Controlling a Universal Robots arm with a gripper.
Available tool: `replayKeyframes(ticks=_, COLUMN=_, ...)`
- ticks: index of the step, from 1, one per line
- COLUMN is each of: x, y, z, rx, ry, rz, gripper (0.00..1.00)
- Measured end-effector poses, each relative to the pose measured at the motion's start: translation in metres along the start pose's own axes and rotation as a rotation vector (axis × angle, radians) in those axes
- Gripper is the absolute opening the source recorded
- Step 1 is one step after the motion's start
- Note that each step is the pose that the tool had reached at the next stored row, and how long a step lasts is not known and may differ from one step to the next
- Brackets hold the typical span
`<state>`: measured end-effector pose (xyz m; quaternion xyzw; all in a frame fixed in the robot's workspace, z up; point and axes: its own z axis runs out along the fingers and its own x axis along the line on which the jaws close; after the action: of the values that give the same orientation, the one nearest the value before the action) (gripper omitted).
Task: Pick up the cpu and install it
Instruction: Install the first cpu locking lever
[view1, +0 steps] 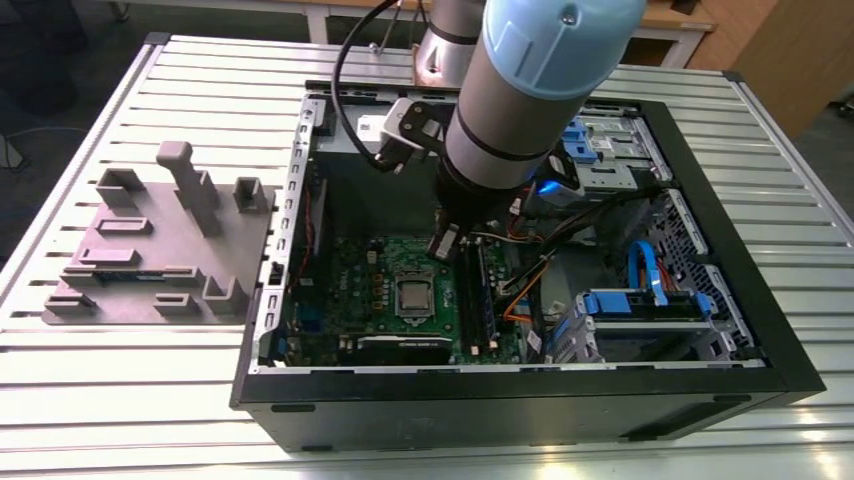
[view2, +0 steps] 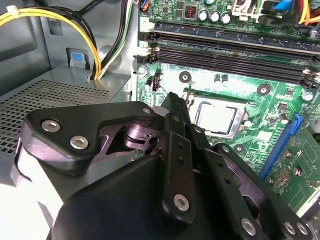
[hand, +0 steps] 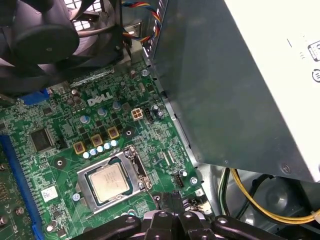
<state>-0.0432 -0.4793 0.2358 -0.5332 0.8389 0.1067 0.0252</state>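
**Arm down inside the open case**

A grey fixture block (view1: 154, 250) sat on the counter (view1: 80, 400) at the exterior view's left. Beside it, the arm (view1: 514, 110) reached steeply down into the case (view1: 534, 410). The first wrist view caught the fan (hand: 45, 40). The jaws were closed on nothing. The cpu (hand: 109, 181) lay seated in its socket near their tips, apart from them.

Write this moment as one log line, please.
gripper: above green motherboard, inside open computer case | cpu: lying in socket, not held | gripper-cpu: apart
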Motion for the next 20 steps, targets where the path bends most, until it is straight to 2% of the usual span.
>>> replayKeyframes(ticks=7, x=0.0013, y=0.0021, z=-0.0031, rx=0.0065, ry=-0.0017, rz=-0.023, gripper=0.10)
replayKeyframes(ticks=18, x=0.0075, y=0.0000, z=-0.0041, rx=-0.0004, ry=0.0067, rz=-0.081, gripper=0.10)
replayKeyframes(ticks=20, x=0.0079, y=-0.0002, z=-0.0038, rx=0.0002, ry=0.0125, rz=-0.089, gripper=0.10)
